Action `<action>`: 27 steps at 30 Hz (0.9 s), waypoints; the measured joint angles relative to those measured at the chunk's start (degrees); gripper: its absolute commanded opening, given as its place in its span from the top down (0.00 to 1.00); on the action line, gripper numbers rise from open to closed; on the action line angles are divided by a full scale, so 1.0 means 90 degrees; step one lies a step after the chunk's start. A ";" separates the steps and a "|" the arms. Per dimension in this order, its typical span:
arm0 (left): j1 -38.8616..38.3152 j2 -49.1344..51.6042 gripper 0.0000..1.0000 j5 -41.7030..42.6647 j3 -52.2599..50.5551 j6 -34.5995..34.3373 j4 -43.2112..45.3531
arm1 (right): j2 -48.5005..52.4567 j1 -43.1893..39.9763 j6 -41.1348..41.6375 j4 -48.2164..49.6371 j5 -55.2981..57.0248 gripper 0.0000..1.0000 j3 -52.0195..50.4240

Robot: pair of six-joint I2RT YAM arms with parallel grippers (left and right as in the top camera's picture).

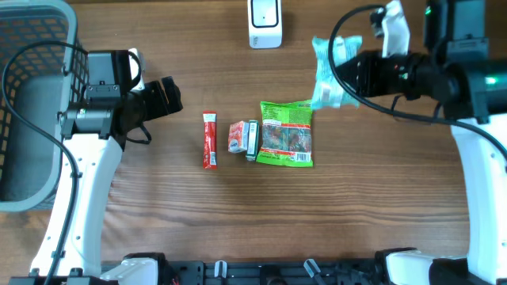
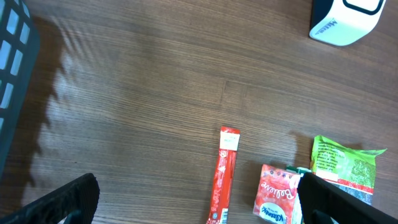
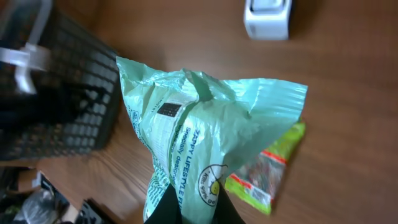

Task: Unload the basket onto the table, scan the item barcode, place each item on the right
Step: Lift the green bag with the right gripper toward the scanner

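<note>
Over the brown wood-grain table [image 1: 380,206], left jaws spread, right jaws pinching a mint-green pouch [image 3: 211,124].

Matt wood, crinkled film, glossy wrappers.
The table [image 1: 380,206] shows matt wood grain; the mint-green bag [image 3: 205,143] is thin crinkled plastic film; green snack packet [image 1: 287,134] and red stick sachet [image 2: 224,175] shine; the white scanner [image 1: 264,24] is smooth plastic.

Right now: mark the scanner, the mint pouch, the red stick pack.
scanner [image 1: 264,28], overhead view, white body.
mint pouch [image 3: 249,118], right wrist view, crinkled front.
red stick pack [image 1: 209,140], overhead view, mid-length.
</note>
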 measured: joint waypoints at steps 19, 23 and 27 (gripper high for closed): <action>0.0000 0.0000 0.00 0.0000 0.0000 0.0000 -0.0002 | 0.0032 0.1039 0.1440 -0.0163 -0.0478 0.95 0.1241; 0.0000 0.0000 0.00 0.0000 0.0000 0.0000 0.0000 | 0.0032 0.1039 0.1724 -0.1127 -0.0697 0.96 0.1246; 0.0000 0.0000 0.00 0.0000 0.0000 0.0000 -0.0002 | 0.0034 0.1039 0.1795 -0.2057 -0.0670 0.96 0.1246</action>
